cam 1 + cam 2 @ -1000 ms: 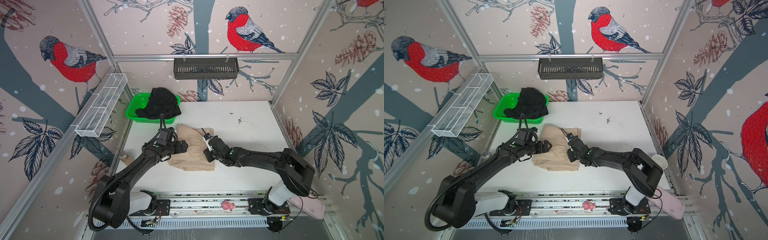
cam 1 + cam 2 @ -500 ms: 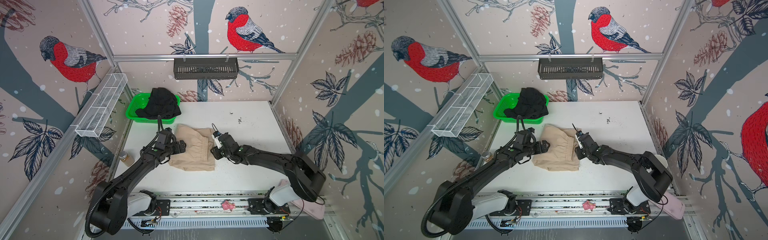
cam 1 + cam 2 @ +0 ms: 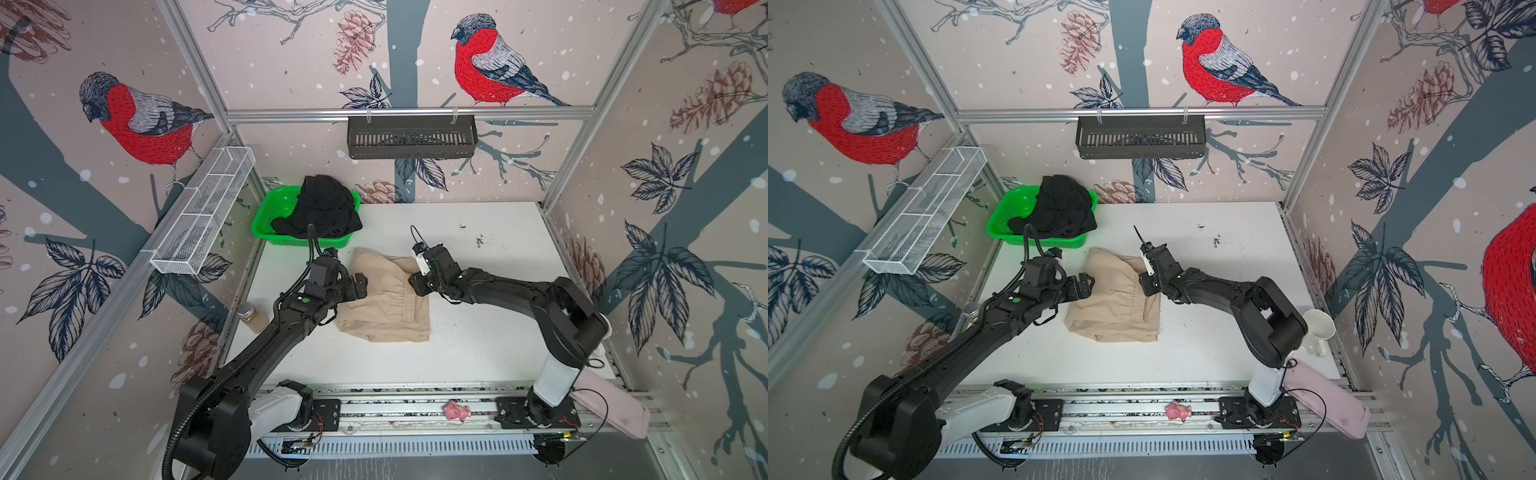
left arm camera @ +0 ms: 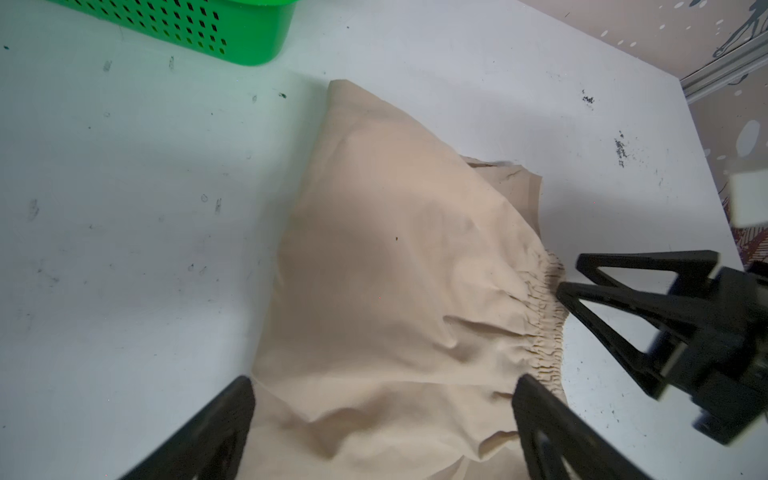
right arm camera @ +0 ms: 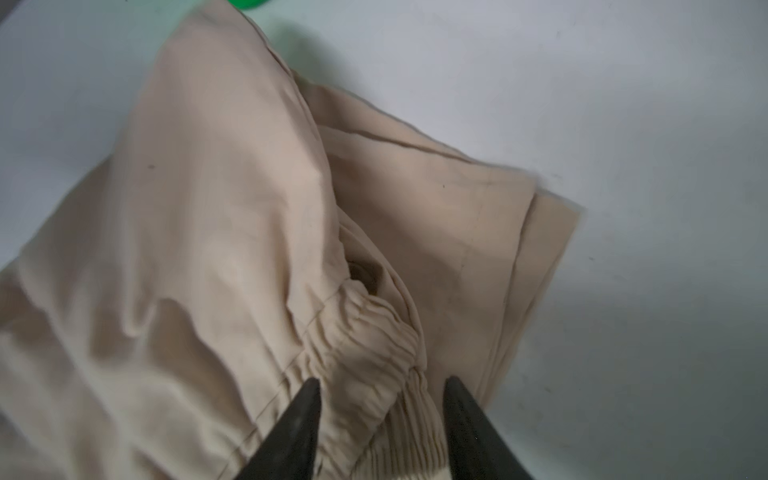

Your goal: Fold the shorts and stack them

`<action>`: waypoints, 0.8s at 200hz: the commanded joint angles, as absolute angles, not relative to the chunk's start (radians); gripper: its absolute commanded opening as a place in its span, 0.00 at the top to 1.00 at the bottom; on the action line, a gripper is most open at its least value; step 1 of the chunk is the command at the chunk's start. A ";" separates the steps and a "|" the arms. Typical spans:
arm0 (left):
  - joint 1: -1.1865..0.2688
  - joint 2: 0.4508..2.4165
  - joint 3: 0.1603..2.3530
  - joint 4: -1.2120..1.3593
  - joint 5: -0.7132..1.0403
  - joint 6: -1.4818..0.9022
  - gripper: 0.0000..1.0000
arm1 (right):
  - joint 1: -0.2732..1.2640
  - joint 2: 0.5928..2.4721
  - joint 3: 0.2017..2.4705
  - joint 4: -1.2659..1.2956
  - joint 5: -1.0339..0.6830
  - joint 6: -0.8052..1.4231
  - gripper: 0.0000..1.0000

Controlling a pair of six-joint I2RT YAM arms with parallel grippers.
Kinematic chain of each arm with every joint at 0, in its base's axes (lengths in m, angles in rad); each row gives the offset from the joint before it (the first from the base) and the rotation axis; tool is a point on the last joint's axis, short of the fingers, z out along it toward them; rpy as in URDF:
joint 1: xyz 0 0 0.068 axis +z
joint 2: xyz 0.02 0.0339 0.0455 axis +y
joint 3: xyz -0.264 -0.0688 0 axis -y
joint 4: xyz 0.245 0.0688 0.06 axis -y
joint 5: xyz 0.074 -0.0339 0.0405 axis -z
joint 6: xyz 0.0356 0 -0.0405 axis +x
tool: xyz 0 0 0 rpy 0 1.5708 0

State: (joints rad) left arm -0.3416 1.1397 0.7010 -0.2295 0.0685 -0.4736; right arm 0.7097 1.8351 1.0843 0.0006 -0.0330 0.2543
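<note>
While the black shorts (image 3: 322, 210) lie heaped in the green basket (image 3: 291, 240), the beige shorts (image 3: 386, 299) lie partly folded on the counter (image 3: 478, 332), so I judge the first pair is the one in work. The left fingers (image 4: 224, 424) hang wide open at the cloth's edge. The right fingers (image 5: 291, 432) stand around the gathered waistband (image 5: 374, 332); whether they pinch it I cannot tell. The next move probably needs a firm hold there to finish the fold.

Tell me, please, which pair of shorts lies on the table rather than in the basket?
The beige pair with the gathered waistband lies on the white table; the black pair is heaped in the green basket.
</note>
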 commanded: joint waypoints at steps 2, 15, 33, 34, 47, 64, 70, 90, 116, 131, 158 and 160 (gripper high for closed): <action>-0.340 1.145 0.692 -0.206 0.066 -0.484 0.03 | 0.681 1.913 1.103 -0.015 -0.023 0.219 0.66; -0.340 1.143 0.690 -0.213 0.057 -0.480 0.03 | 0.670 1.932 1.107 -0.016 -0.015 0.208 0.68; -0.340 1.134 0.692 -0.226 0.041 -0.474 0.03 | 0.670 1.938 1.126 -0.045 0.017 0.181 0.65; -0.340 1.134 0.692 -0.227 0.040 -0.473 0.03 | 0.669 1.938 1.128 -0.046 0.019 0.180 0.64; -0.339 1.124 0.695 -0.232 0.034 -0.470 0.03 | 0.669 1.925 1.148 -0.068 0.036 0.163 0.51; -0.336 1.112 0.708 -0.239 0.029 -0.463 0.03 | 0.669 1.890 1.195 -0.114 0.056 0.135 0.44; -0.335 1.107 0.716 -0.242 0.029 -0.459 0.03 | 0.670 1.872 1.212 -0.127 0.061 0.128 0.42; -0.329 1.097 0.750 -0.266 0.022 -0.441 0.03 | 0.688 1.808 1.258 -0.170 0.037 0.078 0.35; -0.305 1.075 0.796 -0.332 -0.003 -0.437 0.03 | 0.793 1.764 1.281 -0.196 0.014 -0.039 0.27; -0.268 1.039 0.804 -0.359 0.008 -0.457 0.03 | 0.843 1.778 1.285 -0.181 -0.037 -0.069 0.23; -0.199 0.978 0.795 -0.390 0.045 -0.473 0.03 | 0.896 1.874 1.352 -0.185 -0.107 -0.114 0.16; -0.195 0.974 0.794 -0.391 0.046 -0.474 0.03 | 0.899 1.885 1.360 -0.190 -0.108 -0.120 0.16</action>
State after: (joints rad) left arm -0.2344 1.0115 0.7937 -0.3405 0.0257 -0.4488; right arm 0.8692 1.8179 1.3048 -0.1520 -0.0383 -0.0372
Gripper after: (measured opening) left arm 0.969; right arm 0.826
